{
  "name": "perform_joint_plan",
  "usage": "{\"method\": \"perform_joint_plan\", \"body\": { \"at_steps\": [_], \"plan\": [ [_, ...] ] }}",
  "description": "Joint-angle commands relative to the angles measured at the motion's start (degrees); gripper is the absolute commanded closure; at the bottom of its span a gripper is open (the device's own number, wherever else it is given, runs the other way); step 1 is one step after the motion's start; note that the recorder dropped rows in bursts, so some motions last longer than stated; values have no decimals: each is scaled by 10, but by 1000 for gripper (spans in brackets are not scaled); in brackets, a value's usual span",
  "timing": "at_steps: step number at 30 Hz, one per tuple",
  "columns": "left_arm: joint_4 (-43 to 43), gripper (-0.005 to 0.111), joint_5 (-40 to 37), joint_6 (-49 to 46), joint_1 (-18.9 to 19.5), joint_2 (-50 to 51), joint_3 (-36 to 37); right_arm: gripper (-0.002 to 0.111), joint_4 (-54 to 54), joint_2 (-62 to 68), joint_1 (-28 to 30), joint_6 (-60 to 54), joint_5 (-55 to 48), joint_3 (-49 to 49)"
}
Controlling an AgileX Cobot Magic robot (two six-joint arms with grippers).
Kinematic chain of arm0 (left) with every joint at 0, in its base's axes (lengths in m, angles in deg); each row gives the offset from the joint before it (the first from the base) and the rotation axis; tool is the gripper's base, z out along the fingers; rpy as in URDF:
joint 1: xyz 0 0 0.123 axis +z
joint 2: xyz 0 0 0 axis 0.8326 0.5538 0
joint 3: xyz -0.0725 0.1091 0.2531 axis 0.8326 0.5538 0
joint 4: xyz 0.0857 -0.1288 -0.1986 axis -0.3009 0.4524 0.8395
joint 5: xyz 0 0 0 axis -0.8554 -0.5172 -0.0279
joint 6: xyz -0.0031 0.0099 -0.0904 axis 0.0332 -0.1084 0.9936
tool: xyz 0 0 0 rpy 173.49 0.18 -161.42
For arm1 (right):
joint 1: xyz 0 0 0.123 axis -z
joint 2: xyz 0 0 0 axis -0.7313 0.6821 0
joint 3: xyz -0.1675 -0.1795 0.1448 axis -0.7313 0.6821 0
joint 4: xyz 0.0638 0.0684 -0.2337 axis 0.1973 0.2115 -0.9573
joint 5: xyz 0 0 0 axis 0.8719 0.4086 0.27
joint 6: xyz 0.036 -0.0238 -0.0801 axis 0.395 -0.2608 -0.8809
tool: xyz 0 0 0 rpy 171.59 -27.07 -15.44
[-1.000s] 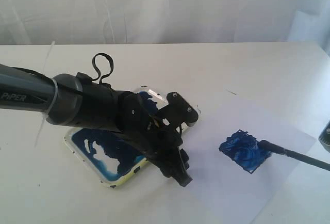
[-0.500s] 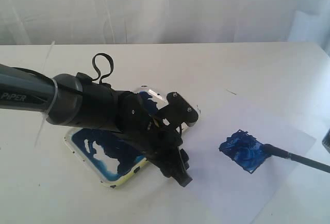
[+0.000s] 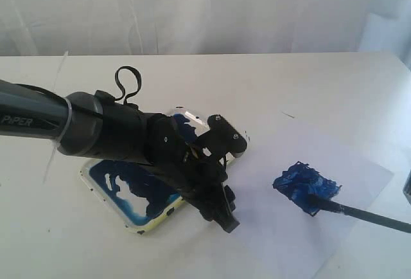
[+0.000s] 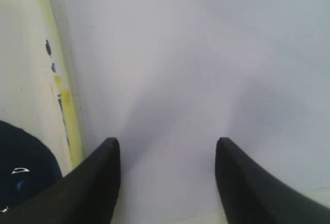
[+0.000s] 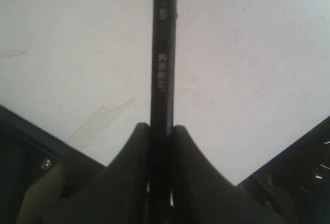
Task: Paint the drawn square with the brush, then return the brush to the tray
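1. The brush [image 3: 359, 213] is clamped by its black handle between the closed fingers of the right gripper [image 5: 162, 128]; its tip is laid on the front corner of the drawn square [image 3: 306, 187].
2. Strokes are best kept short and light, inside the outline, so that no paint is dragged onto the bare paper [image 3: 276, 227].
3. The left gripper [image 4: 167, 146] is held wide open and empty, over the paper just beside the tray [image 3: 138, 227].
4. The square, toward the counter's right edge, is seen filled with rough, glossy blue paint, its borders ragged.
5. The tray is set left of centre, nearer the front edge, smeared dark blue.
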State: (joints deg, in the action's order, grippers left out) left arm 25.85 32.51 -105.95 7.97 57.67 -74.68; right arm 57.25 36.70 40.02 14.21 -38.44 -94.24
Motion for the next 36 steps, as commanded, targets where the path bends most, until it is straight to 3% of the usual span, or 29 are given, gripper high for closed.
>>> {"method": "perform_joint_plan", "body": {
  "at_steps": [1, 36],
  "plan": [
    [2, 48, -23, 4, -3, 9, 7, 108, -3, -5, 1, -9, -9, 0],
    [2, 48, -23, 4, -3, 9, 7, 108, -35, -5, 1, -52, -15, 0]
  ]
}}
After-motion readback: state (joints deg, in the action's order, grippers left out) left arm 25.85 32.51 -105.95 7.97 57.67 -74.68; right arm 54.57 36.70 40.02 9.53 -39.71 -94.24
